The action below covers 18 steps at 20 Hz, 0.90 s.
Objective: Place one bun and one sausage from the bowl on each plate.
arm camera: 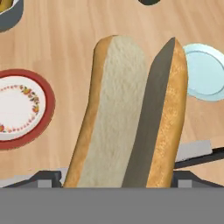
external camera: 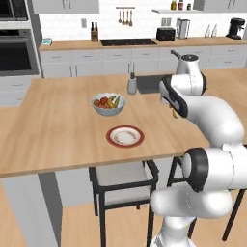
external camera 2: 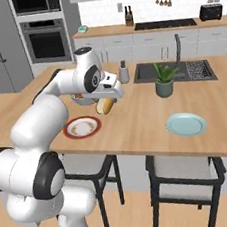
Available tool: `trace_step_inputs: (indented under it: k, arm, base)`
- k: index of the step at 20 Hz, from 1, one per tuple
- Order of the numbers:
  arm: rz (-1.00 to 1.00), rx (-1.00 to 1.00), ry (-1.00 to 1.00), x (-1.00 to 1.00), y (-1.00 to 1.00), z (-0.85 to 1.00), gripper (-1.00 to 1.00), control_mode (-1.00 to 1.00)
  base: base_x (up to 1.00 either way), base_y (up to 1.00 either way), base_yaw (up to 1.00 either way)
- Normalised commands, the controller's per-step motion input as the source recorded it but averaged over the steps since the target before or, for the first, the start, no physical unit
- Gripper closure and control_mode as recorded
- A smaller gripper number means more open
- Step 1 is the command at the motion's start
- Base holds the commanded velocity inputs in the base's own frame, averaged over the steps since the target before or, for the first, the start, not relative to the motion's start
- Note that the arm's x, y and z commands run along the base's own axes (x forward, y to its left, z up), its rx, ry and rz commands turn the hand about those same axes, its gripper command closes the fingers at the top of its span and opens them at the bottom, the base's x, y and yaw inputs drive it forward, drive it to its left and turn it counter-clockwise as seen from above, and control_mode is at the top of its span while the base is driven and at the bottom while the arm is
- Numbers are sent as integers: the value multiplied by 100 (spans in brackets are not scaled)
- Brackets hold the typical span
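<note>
My gripper point(external camera 2: 105, 102) is shut on a pale tan bun point(external camera 2: 105, 106) and holds it above the wooden island counter. In the hand view the bun point(arm camera: 127, 118) stands split open between the two fingers point(arm camera: 192, 175). The white plate with a red rim point(external camera: 125, 136) point(arm camera: 43, 98) lies on the counter, below and left of the bun. Over at the right lies the pale blue plate point(external camera 2: 186, 124) point(arm camera: 205, 72). From the left base view a bit of the bun point(external camera: 174, 115) peeks out under the hand. The bowl is in view and the sausages are out of view.
A pale bowl of fruit point(external camera: 108, 103) stands behind the red-rimmed plate. A shaker point(external camera 2: 124, 73), a sink point(external camera 2: 181, 71) and a potted plant point(external camera 2: 164, 80) are further back. Stools point(external camera 2: 185, 169) stand under the counter's near edge.
</note>
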Motion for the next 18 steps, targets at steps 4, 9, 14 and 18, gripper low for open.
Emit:
trace_step_inputs:
  k: [4,9,14,18]
  arm:
    - [0,0,0,0,0,0,100,100]
    - [0,0,0,0,0,0,100,100]
    - [8,2,9,24,41,-88,100,-100]
    - [15,6,16,11,73,-100,100,-100]
  base:
    - [93,46,-1]
    - [58,0,0]
    - [0,0,0]
    - [0,0,0]
